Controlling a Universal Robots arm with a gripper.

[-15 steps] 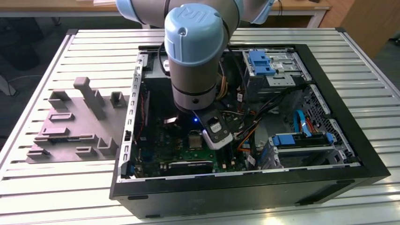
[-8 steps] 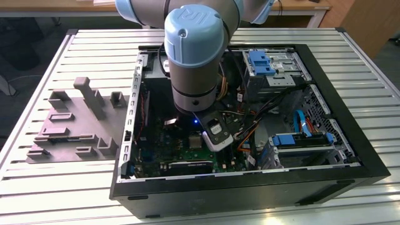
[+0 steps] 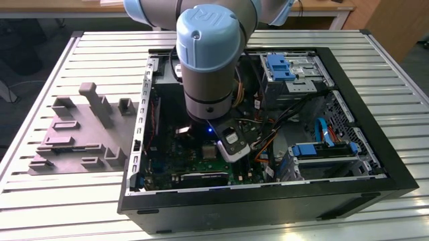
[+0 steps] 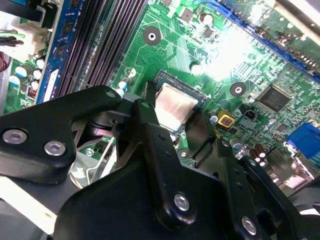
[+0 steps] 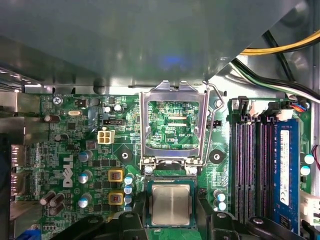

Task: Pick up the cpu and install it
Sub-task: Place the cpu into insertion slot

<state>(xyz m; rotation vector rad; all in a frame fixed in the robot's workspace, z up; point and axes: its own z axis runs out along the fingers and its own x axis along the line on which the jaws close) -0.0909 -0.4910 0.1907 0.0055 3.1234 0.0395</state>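
Pincer is opening to release the chip from two opposite edges, leaving it between its tips at the socket, the swung-open metal frame lying just beyond on the green board; seating seems in hand, and the next move is calling for a flat, square fit

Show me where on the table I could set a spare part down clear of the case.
Bare table slats lie beyond the grey tray, toward the far edge, and along the exterior view's right of the computer case. Inside the case it is crowded: arm, cables, drive cages.
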